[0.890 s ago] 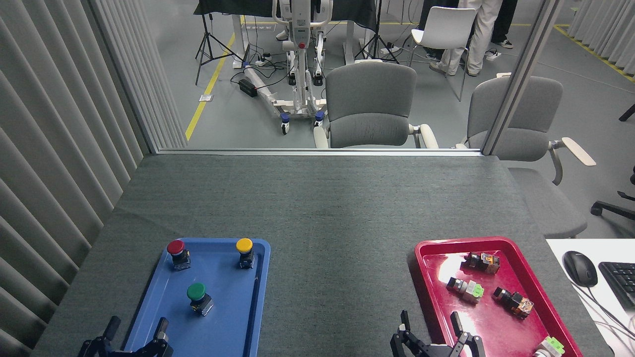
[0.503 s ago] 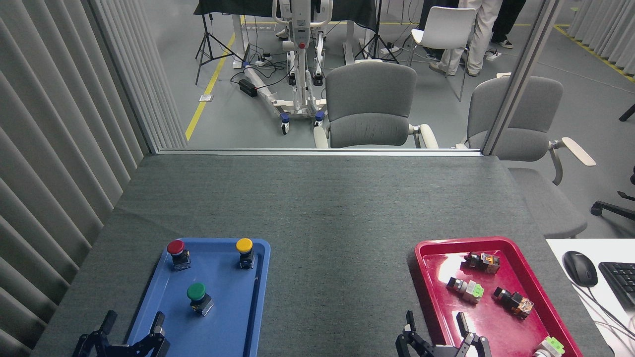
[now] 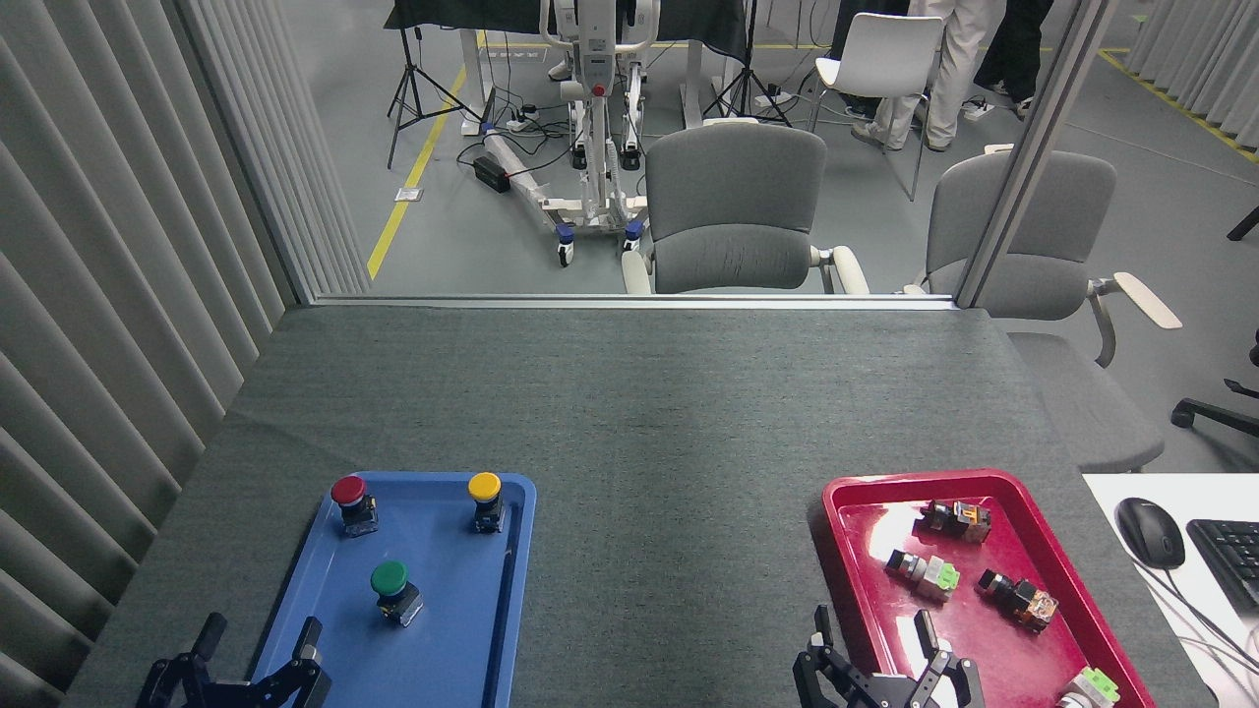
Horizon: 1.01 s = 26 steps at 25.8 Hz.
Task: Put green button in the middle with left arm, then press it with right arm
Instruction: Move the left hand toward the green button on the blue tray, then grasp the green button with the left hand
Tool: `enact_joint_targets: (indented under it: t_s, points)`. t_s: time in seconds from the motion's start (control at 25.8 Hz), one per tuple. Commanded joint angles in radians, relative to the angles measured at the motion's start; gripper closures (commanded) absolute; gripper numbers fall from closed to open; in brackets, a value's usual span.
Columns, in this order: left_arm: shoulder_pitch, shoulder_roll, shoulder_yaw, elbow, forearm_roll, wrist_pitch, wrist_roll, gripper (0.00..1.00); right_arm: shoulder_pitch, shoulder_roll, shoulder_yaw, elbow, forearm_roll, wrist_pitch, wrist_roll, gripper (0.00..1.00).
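Observation:
The green button (image 3: 391, 584) stands upright in the blue tray (image 3: 448, 639), near the tray's middle. My left gripper (image 3: 260, 639) sits at the bottom left edge of the view, open, with its fingers straddling the tray's near left rim, well short of the green button. At the bottom right, my right gripper (image 3: 873, 634) is open over the near left rim of the red tray (image 3: 866, 489). Between the two trays lies the middle (image 3: 669, 551), a bare stretch of dark grey cloth.
A red-capped button (image 3: 350, 498) and a yellow-capped button (image 3: 485, 495) stand at the blue tray's far end. Several switch parts (image 3: 925, 572) lie in the red tray. A mouse (image 3: 1149, 531) and keyboard (image 3: 1229, 560) are on a white desk at right. Grey chairs (image 3: 733, 211) stand beyond the table's far edge.
Both grippers have drifted slightly: the left one a little leftward and higher, the right one a little rightward. The buttons and trays have not moved.

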Motion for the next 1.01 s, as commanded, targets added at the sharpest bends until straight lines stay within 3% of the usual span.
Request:
enact_joint_targets:
  t_s: [0.0,0.19,0.39,0.74,0.97]
  points:
    - [0.000,0.001,0.000,-0.001,0.000,-0.007,0.001,0.01,-0.003,0.006,-0.015,0.001,0.000,-0.005,0.005,0.01]
    - [-0.038,0.017,-0.044,0.019,0.003,-0.011,-0.007,0.01,-0.029,0.047,-0.021,0.006,0.066,-0.004,0.014,0.01]
    - [-0.169,0.065,-0.216,0.180,0.005,0.008,-0.010,0.01,-0.029,0.046,-0.016,0.004,0.068,0.001,0.014,0.01]
    - [-0.241,0.070,-0.313,0.332,0.003,0.009,-0.012,0.01,-0.028,0.020,-0.010,0.006,0.068,0.001,0.014,0.01]
    - [-0.295,0.077,-0.356,0.418,0.005,0.008,-0.010,0.01,-0.029,0.049,-0.050,0.012,0.068,-0.007,0.013,0.01]
